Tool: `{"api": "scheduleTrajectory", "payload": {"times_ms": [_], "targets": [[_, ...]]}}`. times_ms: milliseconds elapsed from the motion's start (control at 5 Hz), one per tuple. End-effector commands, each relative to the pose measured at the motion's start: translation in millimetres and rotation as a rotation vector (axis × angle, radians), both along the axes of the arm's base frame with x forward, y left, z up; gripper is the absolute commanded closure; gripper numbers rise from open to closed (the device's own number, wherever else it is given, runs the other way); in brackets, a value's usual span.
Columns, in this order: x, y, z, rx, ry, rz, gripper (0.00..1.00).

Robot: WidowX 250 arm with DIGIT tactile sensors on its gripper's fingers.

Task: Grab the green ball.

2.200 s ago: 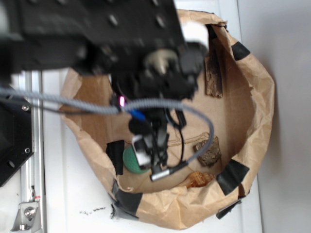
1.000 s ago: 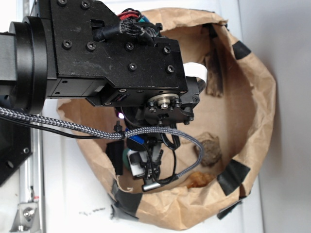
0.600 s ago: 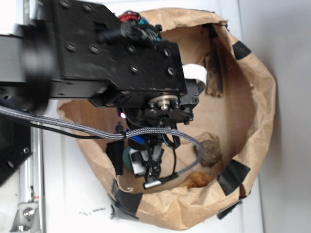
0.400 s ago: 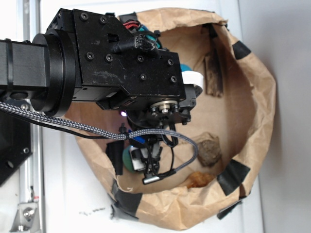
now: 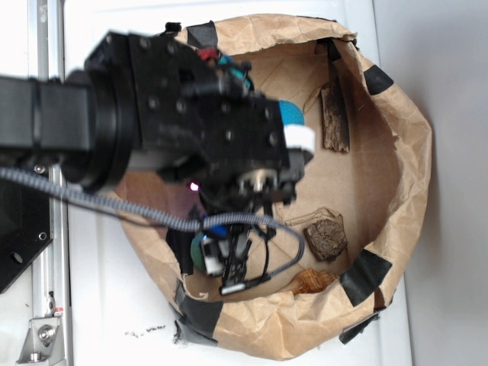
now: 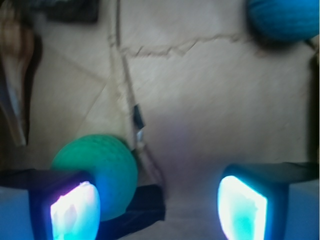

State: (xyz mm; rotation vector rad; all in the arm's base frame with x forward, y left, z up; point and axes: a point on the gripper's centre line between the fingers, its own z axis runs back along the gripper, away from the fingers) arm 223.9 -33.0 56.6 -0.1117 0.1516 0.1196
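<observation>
The green ball (image 6: 100, 167) is a dimpled mint-green sphere on the brown paper floor at the lower left of the wrist view. Part of it sits behind the left fingertip (image 6: 75, 212). My gripper (image 6: 157, 210) is open, and part of the green ball, bare paper and a strip of black tape lie between its lit pads. The ball is beside the left pad, not centred between the two. In the exterior view the green ball (image 5: 200, 252) peeks out left of the gripper (image 5: 227, 263), close to the paper wall.
A crumpled paper-bag wall (image 5: 404, 152) patched with black tape rings the area. A teal-blue ball (image 6: 285, 17) lies at the back, near the middle. Bark pieces (image 5: 326, 239) (image 5: 335, 114) and a brown shell (image 5: 309, 282) lie inside the ring. The shell (image 6: 12, 75) is right of the gripper.
The arm's body has moved toward the front in the exterior view, uncovering more of the bag floor and the blue ball. The gripper has come down beside the green ball, which has not moved.
</observation>
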Motion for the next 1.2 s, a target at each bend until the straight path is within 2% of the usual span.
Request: {"api": "scheduleTrajectory", "payload": {"times_ms": [0,200,400,600,800,1000], "targets": [[-1.3,-5.8,21.5,-0.129,-0.055,-0.016,0.0],[-2.1,-12.0,26.1,-0.148,-0.071,-0.027,0.0],[1.4,-16.4,7.1,-0.131,-0.072,-0.031,0.0],[0.9,-20.5,-2.1,-0.146,-0.046,-0.05,0.0],[0.3,-31.6,-26.4,-0.251,0.003,-0.151,0.0],[2.9,-31.0,-29.7,-0.257,0.041,-0.177,0.0]]}}
